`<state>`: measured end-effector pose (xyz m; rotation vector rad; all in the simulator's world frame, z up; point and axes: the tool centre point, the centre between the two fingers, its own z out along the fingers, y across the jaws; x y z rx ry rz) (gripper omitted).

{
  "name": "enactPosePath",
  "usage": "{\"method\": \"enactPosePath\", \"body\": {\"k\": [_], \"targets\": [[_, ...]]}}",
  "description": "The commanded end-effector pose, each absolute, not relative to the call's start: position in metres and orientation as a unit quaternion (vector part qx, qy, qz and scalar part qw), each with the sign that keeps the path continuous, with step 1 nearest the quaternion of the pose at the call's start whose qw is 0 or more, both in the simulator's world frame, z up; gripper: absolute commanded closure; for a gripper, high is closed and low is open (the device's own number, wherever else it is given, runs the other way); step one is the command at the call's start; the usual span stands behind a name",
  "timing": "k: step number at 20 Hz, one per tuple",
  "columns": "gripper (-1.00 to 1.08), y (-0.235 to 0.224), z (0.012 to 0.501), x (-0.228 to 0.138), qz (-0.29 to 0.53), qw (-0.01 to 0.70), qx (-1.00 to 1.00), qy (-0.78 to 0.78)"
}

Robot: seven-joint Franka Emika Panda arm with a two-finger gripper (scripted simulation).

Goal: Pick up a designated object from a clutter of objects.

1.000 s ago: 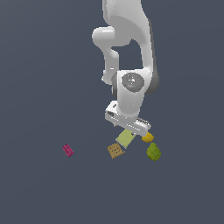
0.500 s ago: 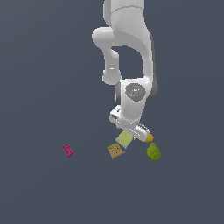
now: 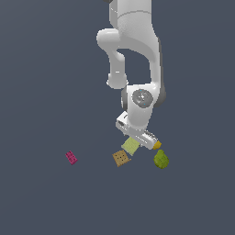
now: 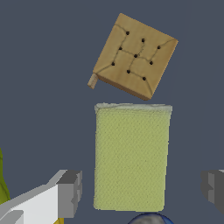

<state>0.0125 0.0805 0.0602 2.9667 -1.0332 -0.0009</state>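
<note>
The designated object, a flat pale yellow-green slab [image 4: 131, 155], lies between my two grey fingertips [image 4: 69, 192] in the wrist view, with gaps on both sides. My gripper [image 4: 140, 188] is open and touches nothing. In the exterior view the slab [image 3: 131, 146] shows just below the gripper [image 3: 137, 137], which partly covers it. The rest of the clutter lies around it: a tan dotted square [image 4: 134, 56] just beyond the slab, also the tan square [image 3: 121, 158] in the exterior view, a green pear [image 3: 161, 159], a yellow lemon [image 3: 157, 145] and a magenta block [image 3: 71, 157].
A dark round thing [image 4: 148, 218] peeks in at the wrist view's edge beside the slab. A sliver of green-yellow [image 4: 2, 183] shows near one finger. The white arm [image 3: 135, 55] towers above the clutter. The magenta block lies apart at the exterior view's left.
The arm has come down steadily, bringing the gripper lower over the pale slab. The objects on the floor have not moved.
</note>
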Motion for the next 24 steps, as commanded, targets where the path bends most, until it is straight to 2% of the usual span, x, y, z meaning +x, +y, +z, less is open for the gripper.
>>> {"method": "enactPosePath", "body": {"k": [1, 16, 17, 24], "targets": [[-0.92, 0.081, 0.056, 0.012, 0.000, 0.000, 0.944, -0.329], [-0.92, 0.081, 0.010, 0.012, 0.000, 0.000, 0.944, -0.331], [1.08, 0.081, 0.010, 0.012, 0.000, 0.000, 0.944, -0.331], [1.08, 0.081, 0.010, 0.012, 0.000, 0.000, 0.944, -0.331]]}}
